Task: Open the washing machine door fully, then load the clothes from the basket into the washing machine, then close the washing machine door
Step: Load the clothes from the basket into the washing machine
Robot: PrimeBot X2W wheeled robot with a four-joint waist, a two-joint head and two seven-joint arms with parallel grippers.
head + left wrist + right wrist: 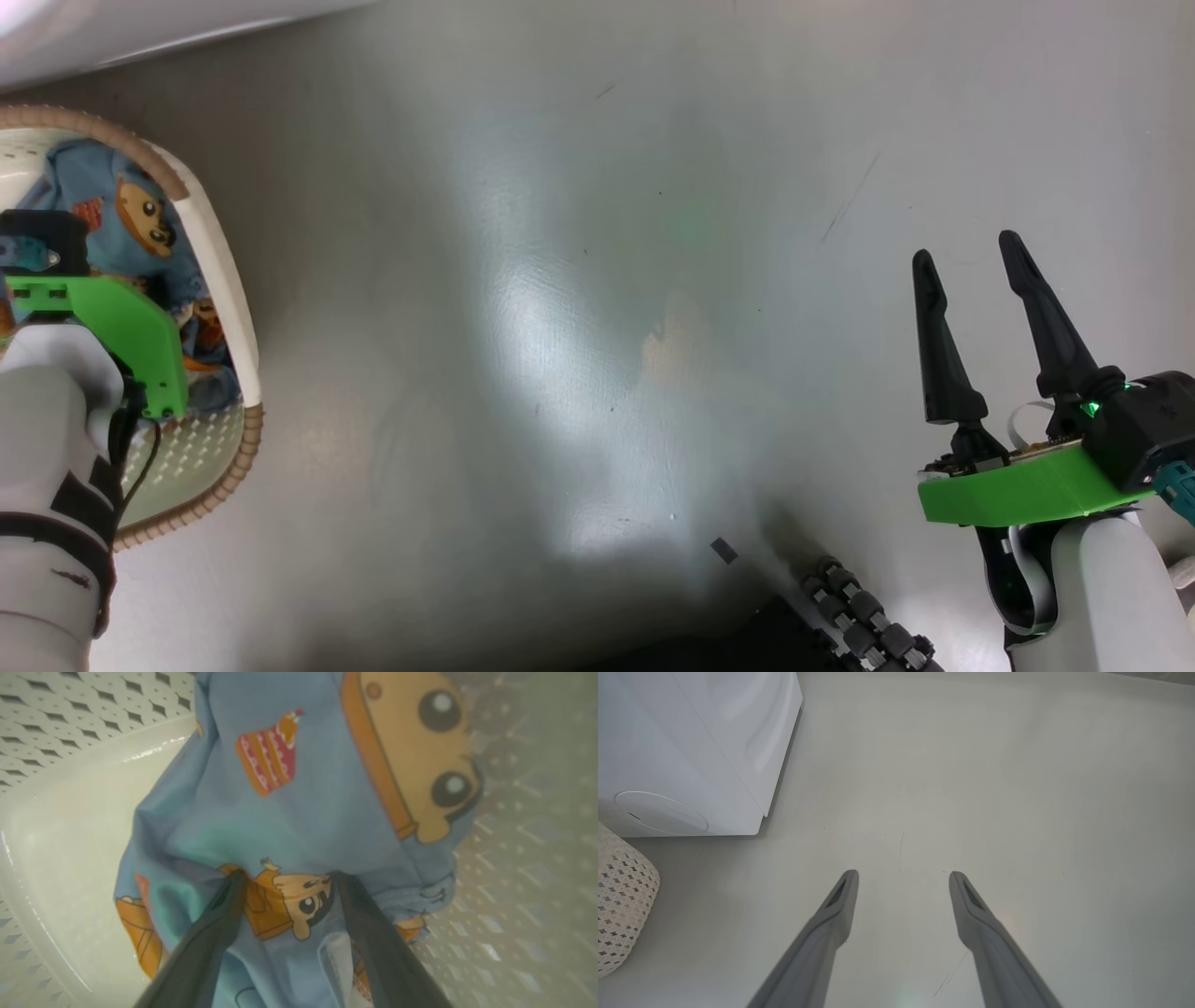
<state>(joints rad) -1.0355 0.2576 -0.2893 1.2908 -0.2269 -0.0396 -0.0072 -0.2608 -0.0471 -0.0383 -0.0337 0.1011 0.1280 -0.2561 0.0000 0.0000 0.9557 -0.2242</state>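
Left gripper (287, 877): fingers spread, tips sunk into the clothes (280, 812) — cloth bunched between them.
Clothes: light-blue, cartoon-printed, lying in the basket (229, 280) at the head view's left edge.
Washing machine (691, 742): white, near the basket.
Right gripper (966, 250): jaws wide, over the grey floor (560, 280) — well apart from the basket.

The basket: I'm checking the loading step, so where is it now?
The basket stands on the floor at the head view's left edge, with the clothes inside; the right wrist view shows it lower left, near the washing machine.
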